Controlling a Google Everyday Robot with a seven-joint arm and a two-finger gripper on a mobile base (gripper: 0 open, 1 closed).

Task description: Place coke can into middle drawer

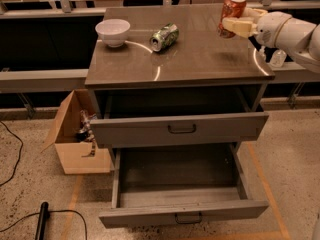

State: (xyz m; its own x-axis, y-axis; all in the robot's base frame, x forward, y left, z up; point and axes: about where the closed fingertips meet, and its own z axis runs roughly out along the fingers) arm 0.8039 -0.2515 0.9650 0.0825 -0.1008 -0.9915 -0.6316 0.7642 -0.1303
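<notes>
The red coke can [232, 11] is held tilted in my gripper [231, 28], which is shut on it. It hangs just above the back right part of the cabinet's top [200, 59]. The white arm [292, 31] reaches in from the right. The middle drawer [180, 181] is pulled far out below, open, with a dark inside and a small handle on its front. The top drawer [180, 129] above it is pulled out part way.
A green and silver can [164, 36] lies on its side on the cabinet's top, next to a white bowl [112, 31]. A cardboard box [75, 134] with items stands on the floor left of the cabinet. A black cable [45, 219] lies at the front left.
</notes>
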